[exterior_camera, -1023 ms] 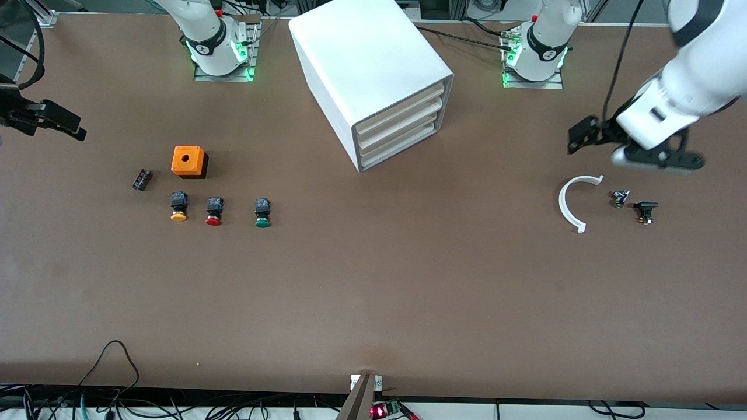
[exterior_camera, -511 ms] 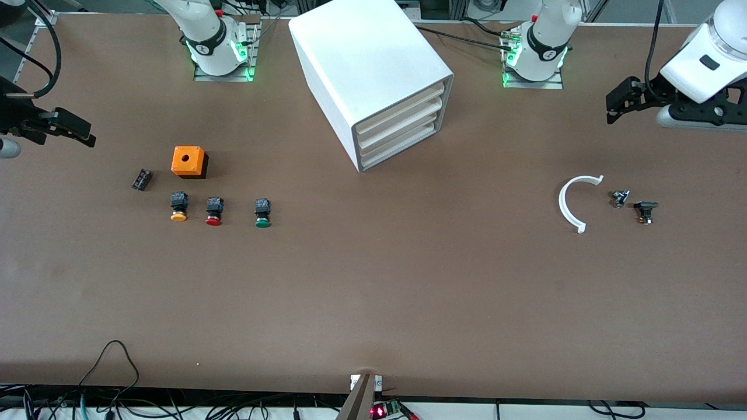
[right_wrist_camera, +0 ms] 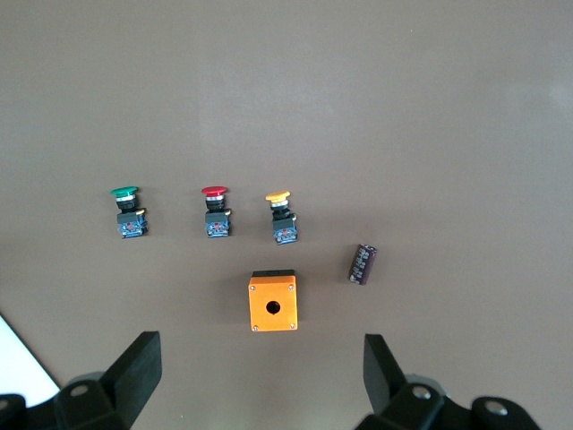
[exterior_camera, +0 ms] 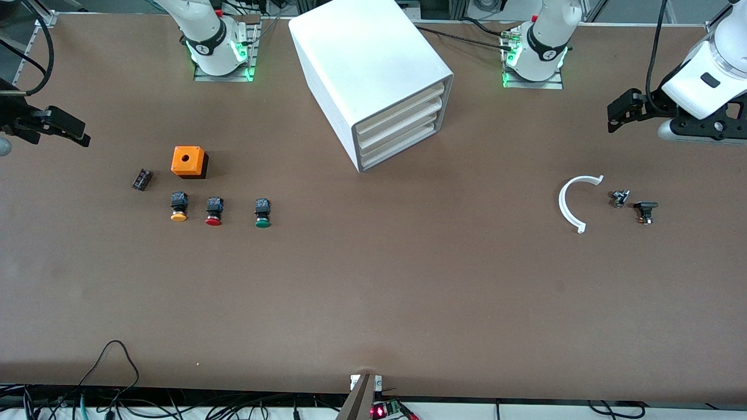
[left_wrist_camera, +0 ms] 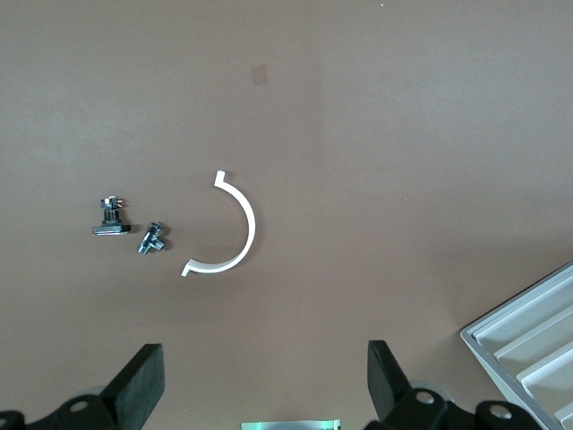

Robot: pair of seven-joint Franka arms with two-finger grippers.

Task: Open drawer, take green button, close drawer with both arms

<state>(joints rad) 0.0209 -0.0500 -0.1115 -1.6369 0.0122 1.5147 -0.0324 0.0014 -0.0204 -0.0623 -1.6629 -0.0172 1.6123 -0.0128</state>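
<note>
Low in the middle-left of the front view, the green button (exterior_camera: 262, 213) is sitting on the brown table (exterior_camera: 373, 303), out in the open, not in any drawer. Beside it, toward the right arm's end, the red button (exterior_camera: 213, 211) and the orange button (exterior_camera: 179, 207) are lying in the same row. A bit farther from the camera, an orange box (exterior_camera: 188, 161) with a hole on top is standing, and a small black part (exterior_camera: 142, 179) is lying near it.

At the middle-right, a white curved piece (exterior_camera: 572, 202) is lying beside two tiny metal bits (exterior_camera: 620, 198) (exterior_camera: 645, 211).

Higher up in the middle, the big white cabinet (exterior_camera: 362, 64) is standing with its bottom drawer (exterior_camera: 402, 147) pushed in — all are shut.

The right gripper (exterior_camera: 55, 123) is hanging at the left edge, over the table, fingers (right_wrist_camera: 134, 372) spread wide and holding nothing. The left gripper (exterior_camera: 621, 111) is hanging at the upper right — its fingers (left_wrist_camera: 139, 390) are spread too, empty.
</note>
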